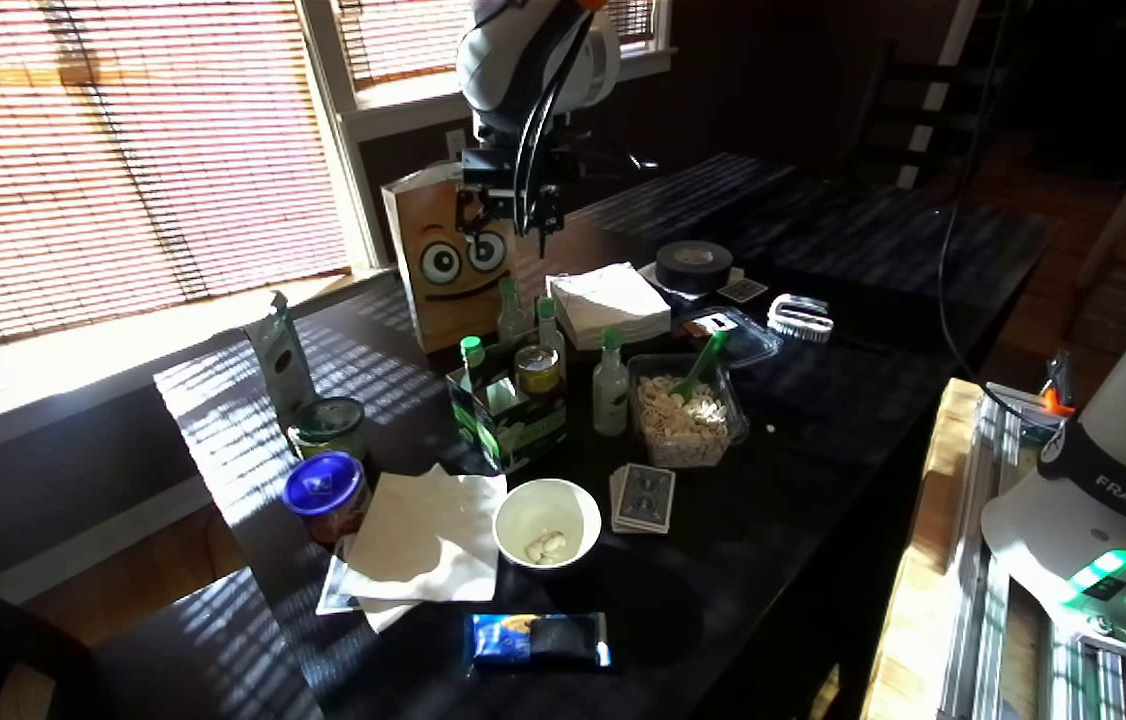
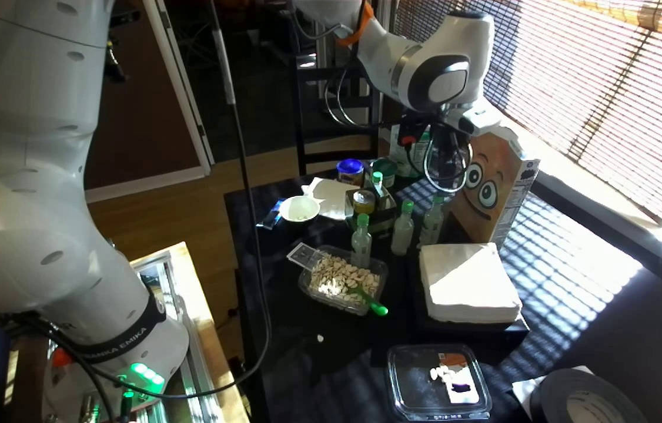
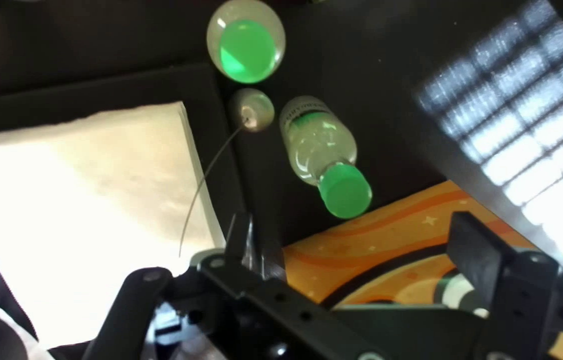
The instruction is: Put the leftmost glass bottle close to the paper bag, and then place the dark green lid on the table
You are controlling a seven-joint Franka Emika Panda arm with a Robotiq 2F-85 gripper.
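The paper bag [image 1: 458, 295] stands upright with its cartoon face; it shows in both exterior views [image 2: 480, 191]. Several clear glass bottles with bright green caps stand near it; no very dark bottle shows. One bottle [image 1: 511, 318] stands closest to the bag, and shows in the wrist view [image 3: 319, 142] with its cap just beyond the jaws. My gripper [image 1: 509, 240] hangs above the table [image 1: 773, 420] in front of the bag's upper face. Its fingers [image 3: 354, 225] are wide apart with nothing between them. A dark green lid [image 1: 331, 413] sits on a can at the table's window side.
A green carton carrier [image 1: 508, 420] holds a bottle and a yellow jar. Nearby are a bottle [image 1: 610, 390], a nut tub [image 1: 680, 420], napkins [image 1: 613, 305], a white bowl [image 1: 545, 520], a blue-lidded can [image 1: 325, 485], cards [image 1: 645, 497] and a tape roll [image 1: 693, 265].
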